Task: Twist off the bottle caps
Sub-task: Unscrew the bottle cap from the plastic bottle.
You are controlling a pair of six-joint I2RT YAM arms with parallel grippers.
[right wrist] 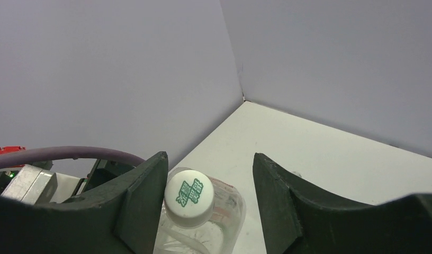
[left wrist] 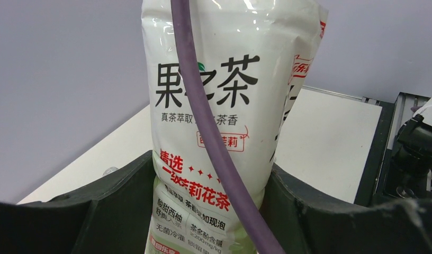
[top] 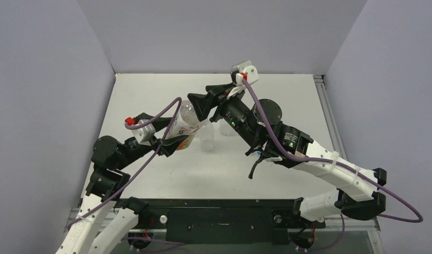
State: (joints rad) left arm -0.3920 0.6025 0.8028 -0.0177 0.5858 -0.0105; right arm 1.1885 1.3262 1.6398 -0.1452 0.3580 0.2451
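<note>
The bottle (left wrist: 161, 47) has a white label (left wrist: 171, 137) with black and red characters. Its cap (right wrist: 189, 197) is white with green print, and the cable (left wrist: 201, 121) is purple.

You have soft, even light: faint shadows on the desk (top: 150, 90), glare atop the bottle (left wrist: 240, 63), views sharp.

Surface (top: 293, 95) lies open at upper right; mid-frame, the labelled bottle (top: 182, 127), plain bottles (top: 207, 140) and right arm (top: 288, 143) block passage.
</note>
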